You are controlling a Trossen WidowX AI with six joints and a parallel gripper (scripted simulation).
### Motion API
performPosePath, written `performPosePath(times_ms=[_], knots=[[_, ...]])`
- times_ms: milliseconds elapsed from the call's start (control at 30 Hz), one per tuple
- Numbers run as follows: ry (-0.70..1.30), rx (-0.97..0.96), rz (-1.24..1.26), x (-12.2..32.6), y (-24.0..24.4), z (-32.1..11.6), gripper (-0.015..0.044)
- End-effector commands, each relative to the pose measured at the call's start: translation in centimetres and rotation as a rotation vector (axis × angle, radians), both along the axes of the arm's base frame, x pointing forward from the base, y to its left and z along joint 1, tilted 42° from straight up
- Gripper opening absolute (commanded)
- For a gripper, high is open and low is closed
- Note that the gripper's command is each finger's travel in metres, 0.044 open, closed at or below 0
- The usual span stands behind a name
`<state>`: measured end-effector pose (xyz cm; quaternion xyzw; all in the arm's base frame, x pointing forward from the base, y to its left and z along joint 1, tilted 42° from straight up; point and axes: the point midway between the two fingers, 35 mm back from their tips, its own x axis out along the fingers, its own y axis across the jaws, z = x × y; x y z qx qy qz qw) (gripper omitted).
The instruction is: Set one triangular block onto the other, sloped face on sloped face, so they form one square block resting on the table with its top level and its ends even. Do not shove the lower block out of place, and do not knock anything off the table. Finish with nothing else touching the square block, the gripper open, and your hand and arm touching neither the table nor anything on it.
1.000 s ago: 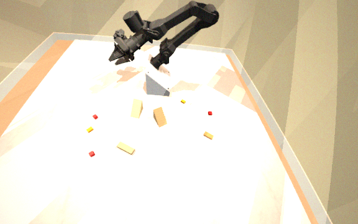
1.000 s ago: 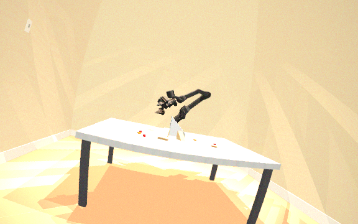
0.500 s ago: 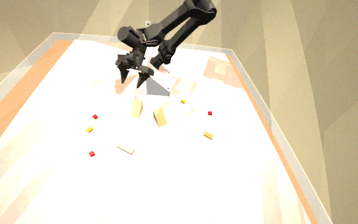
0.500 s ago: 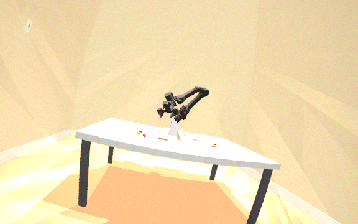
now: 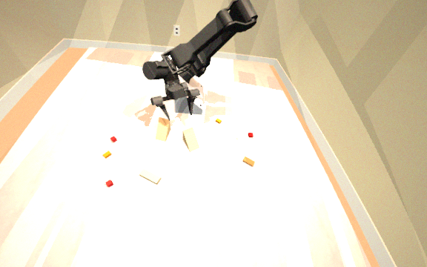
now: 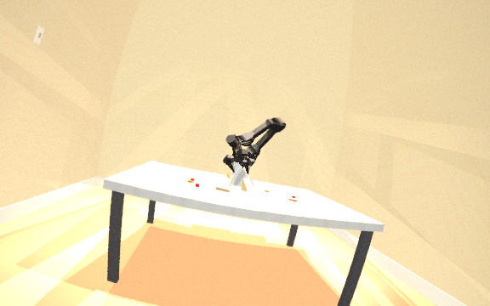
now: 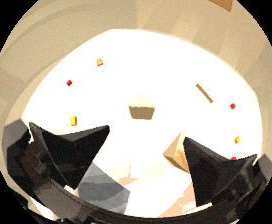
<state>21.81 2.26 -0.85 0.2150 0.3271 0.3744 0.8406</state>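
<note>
One triangular block (image 5: 163,129) (image 7: 177,154) stands at the left in the top view; in the wrist view a finger partly covers it. The other triangular block (image 5: 190,139) (image 6: 245,185) (image 7: 142,108) stands apart from it, to its right in the top view and ahead between the fingers in the wrist view. Both are pale tan. My gripper (image 5: 180,116) (image 6: 241,172) (image 7: 147,133) is open and empty, pointing down on the arm's base side of the blocks. One fingertip overlaps the left block's far end in the top view; its height above the table is unclear.
A flat tan plank (image 5: 150,176) (image 6: 223,189) (image 7: 204,93) lies nearer the top camera. An orange block (image 5: 248,162) (image 7: 99,62) and several small red and yellow pieces lie on both sides. A grey-white panel (image 5: 188,107) (image 7: 104,191) stands by the arm's base.
</note>
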Motion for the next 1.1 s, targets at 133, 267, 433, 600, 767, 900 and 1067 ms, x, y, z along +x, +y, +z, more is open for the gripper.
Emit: performPosePath(times_ms=[133, 267, 433, 600, 767, 900, 1067], knots=[[-0.077, 0.002, 0.068, 0.1, 0.9, 0.4, 0.0440], [-0.074, -0.002, 0.071, 0.2, 1.0, 0.2, 0.0440], [-0.065, -0.014, 0.080, 0.6, 1.3, -0.4, 0.0440], [-0.057, -0.025, 0.087, 1.0, 1.7, -1.0, 0.0440], [-0.051, -0.035, 0.092, 1.4, 2.0, -1.6, 0.0440], [-0.047, -0.042, 0.095, 1.7, 2.4, -1.9, 0.0440], [-0.043, -0.049, 0.098, 2.2, 2.8, -2.4, 0.0440]])
